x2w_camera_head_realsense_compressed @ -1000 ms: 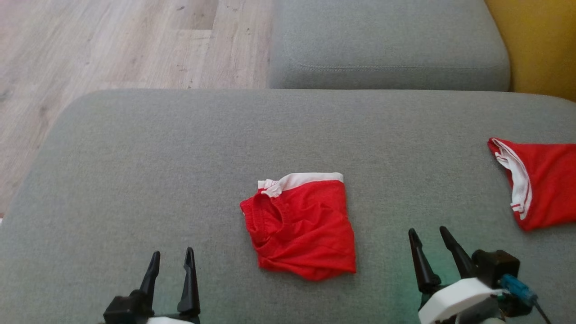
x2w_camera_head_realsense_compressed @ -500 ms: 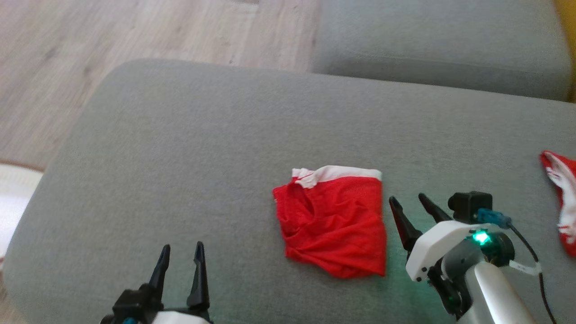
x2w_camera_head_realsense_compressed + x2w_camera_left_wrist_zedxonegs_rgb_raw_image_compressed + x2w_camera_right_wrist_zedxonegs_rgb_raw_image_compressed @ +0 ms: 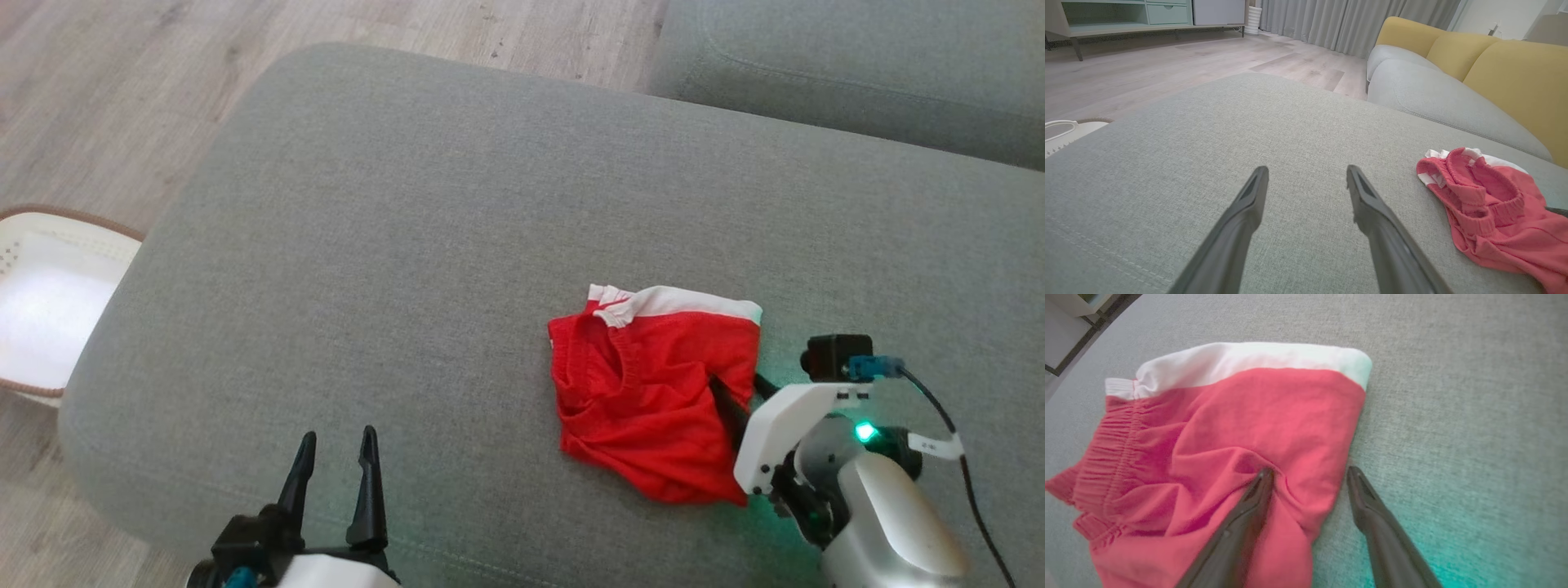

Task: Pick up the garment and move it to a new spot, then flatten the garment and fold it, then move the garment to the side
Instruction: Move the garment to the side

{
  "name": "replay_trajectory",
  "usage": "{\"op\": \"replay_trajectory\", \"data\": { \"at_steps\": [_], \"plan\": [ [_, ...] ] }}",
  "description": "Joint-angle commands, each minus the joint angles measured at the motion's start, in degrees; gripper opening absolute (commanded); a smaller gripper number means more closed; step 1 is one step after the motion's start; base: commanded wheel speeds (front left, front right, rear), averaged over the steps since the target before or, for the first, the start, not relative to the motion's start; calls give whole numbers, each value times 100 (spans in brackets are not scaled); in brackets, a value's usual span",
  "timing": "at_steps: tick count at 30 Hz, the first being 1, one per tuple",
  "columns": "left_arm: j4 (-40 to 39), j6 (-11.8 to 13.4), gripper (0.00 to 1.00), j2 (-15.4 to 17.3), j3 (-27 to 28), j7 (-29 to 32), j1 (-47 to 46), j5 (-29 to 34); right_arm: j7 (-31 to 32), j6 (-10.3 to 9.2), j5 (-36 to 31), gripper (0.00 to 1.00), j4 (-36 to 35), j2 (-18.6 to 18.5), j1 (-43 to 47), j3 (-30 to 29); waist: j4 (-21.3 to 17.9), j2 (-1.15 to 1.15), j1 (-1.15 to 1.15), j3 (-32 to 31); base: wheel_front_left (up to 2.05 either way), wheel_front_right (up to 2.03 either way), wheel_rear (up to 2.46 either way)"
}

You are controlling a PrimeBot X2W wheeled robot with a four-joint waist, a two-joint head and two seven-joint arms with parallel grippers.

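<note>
Right wrist view: right end effector (image 3: 1309, 470) spread astride the edge of the garment (image 3: 1229, 416) — head view adds a basket (image 3: 24, 253) mid-left, left end effector (image 3: 338, 434) spread.

Basket (image 3: 82, 224): cut by the head view's left edge. Its interior is washed out white and the contents are illegible.
Far cushion (image 3: 857, 90): cut by the top and right edges.
Left gripper (image 3: 339, 434): body cut by the bottom edge.
Right gripper (image 3: 739, 382): lower finger lengths masked by its own body. One tip is sunk in a fold of the garment (image 3: 653, 392).
Right wrist view: softly blurred. The garment runs off the left and bottom edges, and the depth of cloth between the jaws is not determinable.
Left wrist view: garment cut by the right and bottom edges. A dark sliver (image 3: 1560, 211) shows at the right edge, too little to identify.
</note>
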Motion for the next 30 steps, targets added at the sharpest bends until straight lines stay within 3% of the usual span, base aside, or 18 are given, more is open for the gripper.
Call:
{"op": "replay_trajectory", "data": {
  "at_steps": [1, 2, 7, 13, 14, 23, 30],
  "plan": [
    [-153, -12, 100, -19, 194, -80, -307, 57, 8, 21, 115, 35, -70, -13, -225, 229, -83, 0, -1, 14, 0, 0, 0],
    [-152, -19, 100, -20, 190, -83, -314, 62, -17, 21, 165, 0, -56, -13, -247, 289, -139, 0, -1, 22, 0, 0, 0],
    [-188, -37, 100, -5, 166, -95, -347, 111, -275, 21, 290, 0, -117, -13, -404, 535, -652, 0, -1, 92, 0, 0, 0],
    [-353, -19, 100, 9, 176, -105, -444, 177, -423, 21, 13, 0, -411, -13, -587, 497, -1682, 0, -1, 279, 0, 0, 0],
    [-353, -19, 100, 9, 176, -105, -444, 177, -423, 21, 13, 0, -411, -13, -587, 497, -1682, 0, -1, 279, 0, 0, 0],
    [-566, -53, 100, 137, 122, 0, -908, 320, -278, 21, -747, 0, -1417, -35, -543, -252, -3123, 0, -1, 825, 0, 0, 0],
    [-630, -86, 100, 224, 20, 153, -1197, 426, -129, 21, -861, 0, -2018, -39, -405, -565, -3525, 0, -1, 1113, 0, 0, 0]
  ]
}}
